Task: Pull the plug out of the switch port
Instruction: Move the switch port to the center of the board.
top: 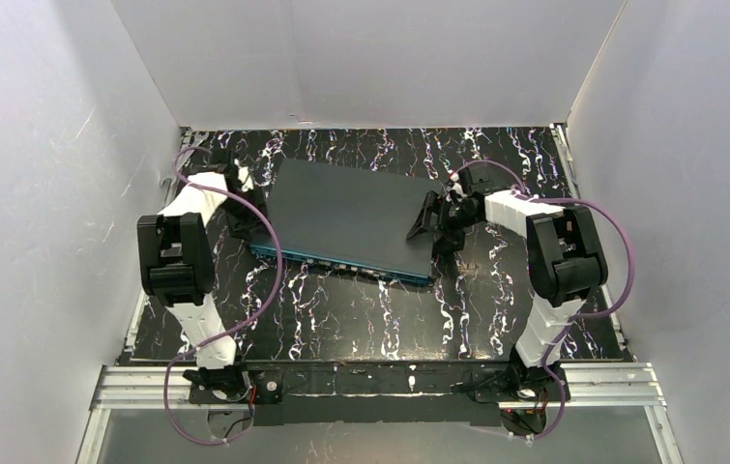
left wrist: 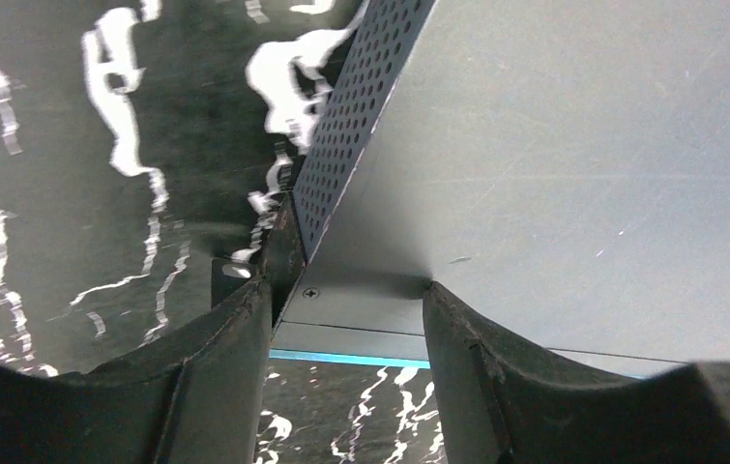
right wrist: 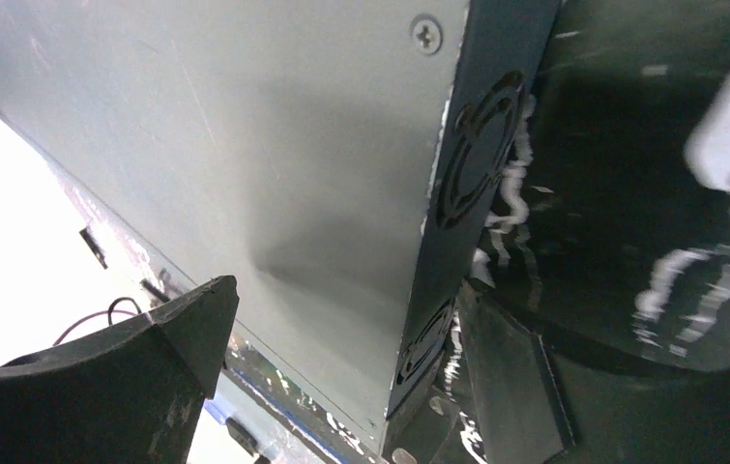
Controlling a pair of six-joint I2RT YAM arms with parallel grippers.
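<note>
The switch (top: 351,208) is a large flat dark grey box lying askew mid-table, with its teal port edge (top: 341,263) facing the arms. I cannot make out a plug or cable in any view. My left gripper (top: 245,208) is at the switch's left end. In the left wrist view it (left wrist: 346,290) is half closed and straddles the near-left corner of the switch (left wrist: 583,174), with one finger beside the perforated side and one on top. My right gripper (top: 435,224) is at the right end. It (right wrist: 346,290) is open, with one finger over the switch top (right wrist: 245,145) and one beside the fan-vent side.
The black marbled mat (top: 361,309) covers the table. White walls enclose the left, back and right. Purple cables (top: 264,280) loop off both arms. A metal rail (top: 370,382) runs along the near edge.
</note>
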